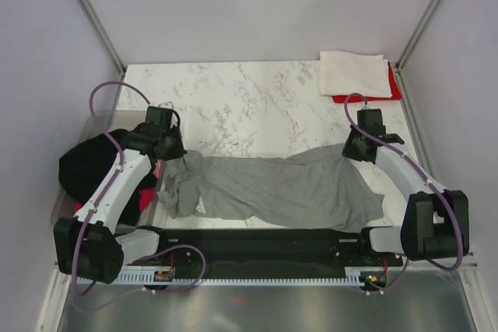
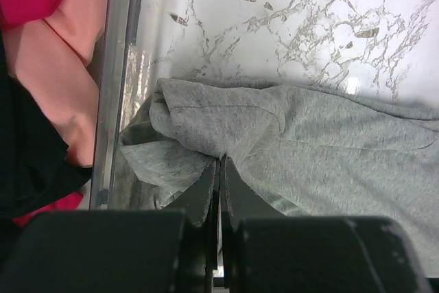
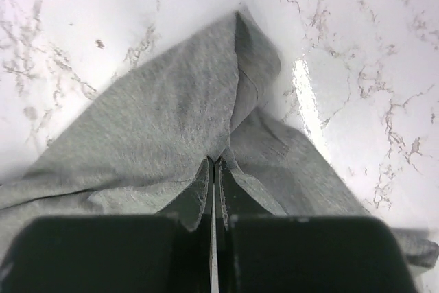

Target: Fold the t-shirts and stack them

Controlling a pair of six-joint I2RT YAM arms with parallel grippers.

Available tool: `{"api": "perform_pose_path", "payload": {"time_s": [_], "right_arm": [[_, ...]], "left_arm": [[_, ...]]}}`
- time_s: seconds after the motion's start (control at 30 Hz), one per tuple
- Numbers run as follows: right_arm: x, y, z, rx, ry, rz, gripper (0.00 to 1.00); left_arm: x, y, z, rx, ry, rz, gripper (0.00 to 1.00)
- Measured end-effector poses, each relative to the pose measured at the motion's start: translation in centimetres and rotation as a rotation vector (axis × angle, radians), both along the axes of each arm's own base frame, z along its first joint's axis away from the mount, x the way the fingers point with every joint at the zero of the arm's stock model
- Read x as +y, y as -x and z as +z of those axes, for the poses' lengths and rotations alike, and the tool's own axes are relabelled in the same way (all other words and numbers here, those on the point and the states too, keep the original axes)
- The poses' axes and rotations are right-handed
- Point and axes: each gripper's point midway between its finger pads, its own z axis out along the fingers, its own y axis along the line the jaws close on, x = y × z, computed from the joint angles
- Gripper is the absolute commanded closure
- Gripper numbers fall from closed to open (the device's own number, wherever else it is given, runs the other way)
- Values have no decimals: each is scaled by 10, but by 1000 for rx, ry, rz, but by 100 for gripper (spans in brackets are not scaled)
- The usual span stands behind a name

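Cotton this soft sags and bunches — we have the grey t-shirt pinched at both ends, left fingers and right fingers closed tight on cloth

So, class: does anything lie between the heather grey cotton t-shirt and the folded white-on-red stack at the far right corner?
Nothing visible does: bare marble tabletop separates the heather grey cotton t-shirt from the folded white t-shirt on the red t-shirt. Left claw and right claw both pinch it.

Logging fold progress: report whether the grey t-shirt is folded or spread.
Spread, not folded: the grey t-shirt lies stretched, rumpled, across the marble table, the left tool and right tool pinching its two ends.
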Motion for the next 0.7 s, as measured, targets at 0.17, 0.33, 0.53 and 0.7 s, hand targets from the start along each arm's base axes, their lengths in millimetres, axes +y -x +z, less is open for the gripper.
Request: {"api": "perform_pose_path", "payload": {"time_s": [0.17,0.33,0.53,0.7], "right_arm": [[1,3,18,-31,-8,4,88],[4,6,13,-6,-16,14,90],[7,16,-2,38,-33,22,71],[7,22,-6,35,-26,19,77]], "left_arm": [[0,0,2,-7,1,0,98],[0,0,2,-7,1,0,98],[0,0,2,-7,1,0,98],[0,0,2,-8,1,0,98]]}}
